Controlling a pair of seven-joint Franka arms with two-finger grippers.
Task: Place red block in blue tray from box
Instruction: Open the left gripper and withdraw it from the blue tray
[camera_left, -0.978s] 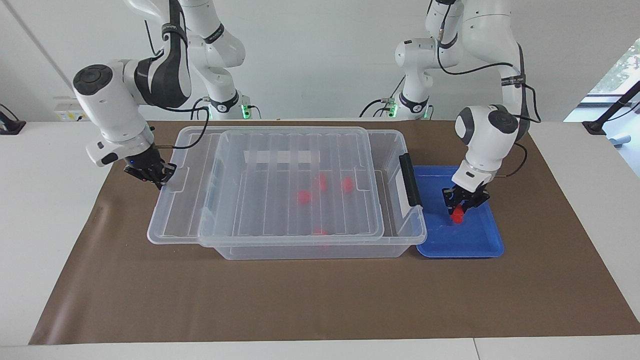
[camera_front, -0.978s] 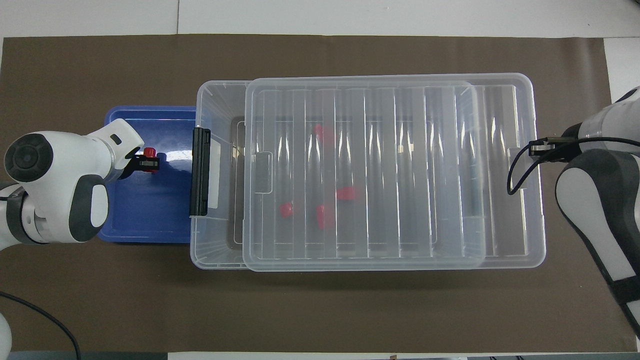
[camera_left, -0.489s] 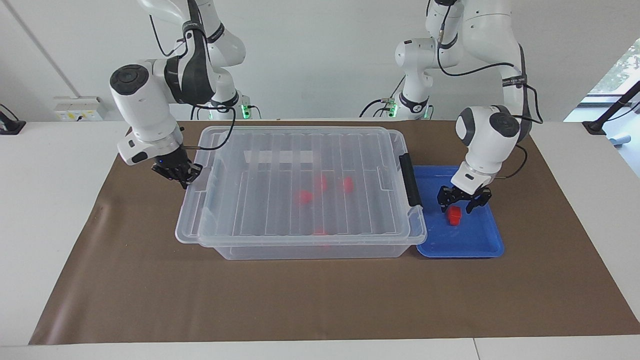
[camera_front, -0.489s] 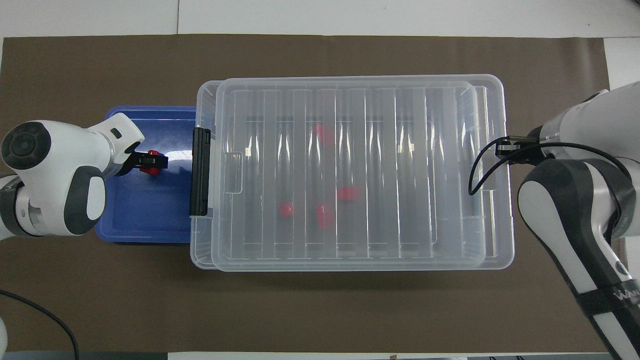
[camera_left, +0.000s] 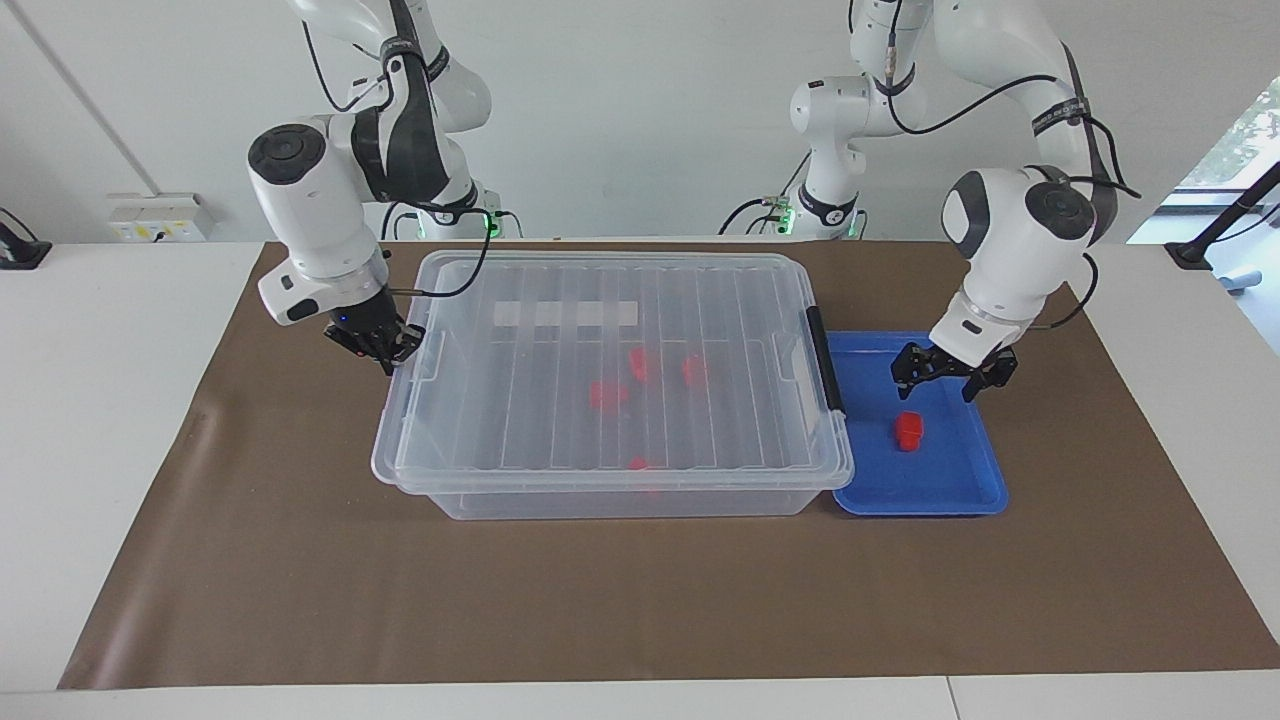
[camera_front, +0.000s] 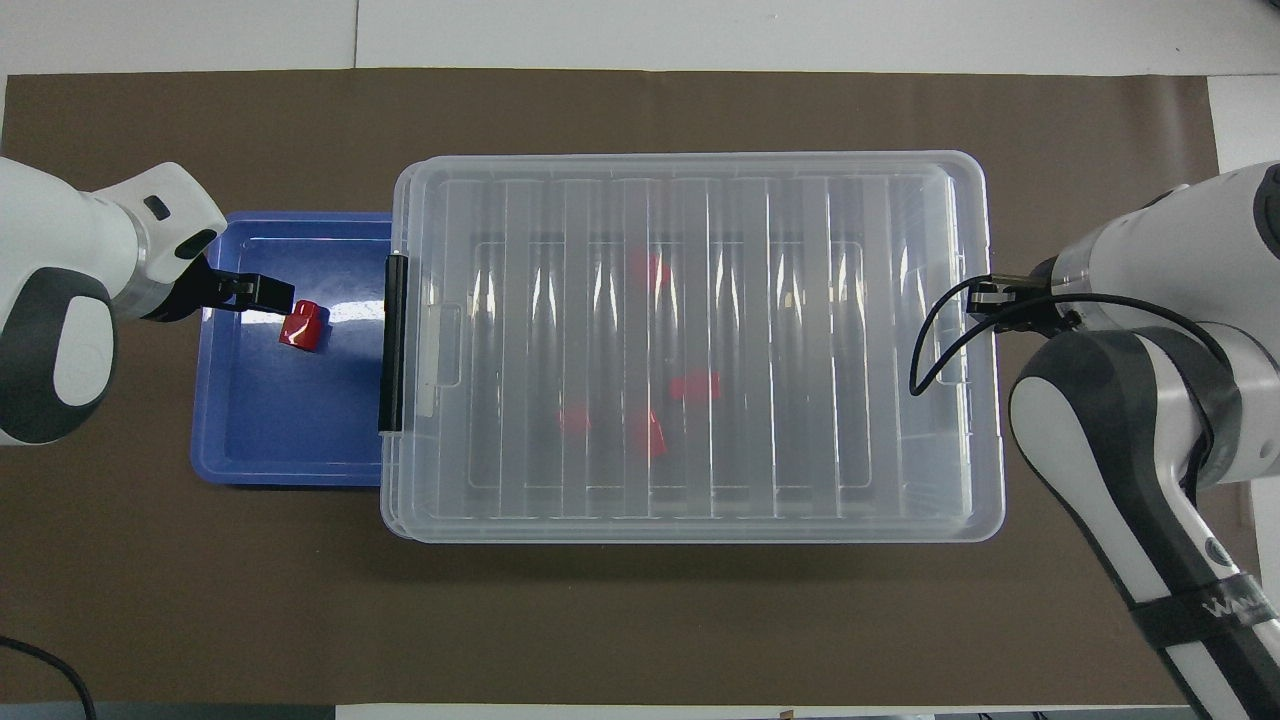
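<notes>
The red block (camera_left: 909, 430) lies loose in the blue tray (camera_left: 950, 485), also seen in the overhead view (camera_front: 303, 326). My left gripper (camera_left: 952, 375) hangs open and empty a little above the tray, over its part farther from the robots. The box (camera_left: 600, 503) stands beside the tray, with its ribbed lid (camera_left: 610, 290) lying squarely over it. My right gripper (camera_left: 385, 350) is shut on the lid's edge at the right arm's end. Several look-alike red blocks (camera_left: 605, 395) show through the lid (camera_front: 693, 385).
The box's black latch (camera_left: 826, 360) faces the tray (camera_front: 270, 440) and almost touches it. A brown mat (camera_left: 640, 600) covers the table. My right arm's forearm (camera_front: 1120, 440) hangs over the mat by the box's end.
My left gripper let go of the red block in the tray, opened and rose. My right gripper slid the lid toward the left arm's end until it covers the box.
</notes>
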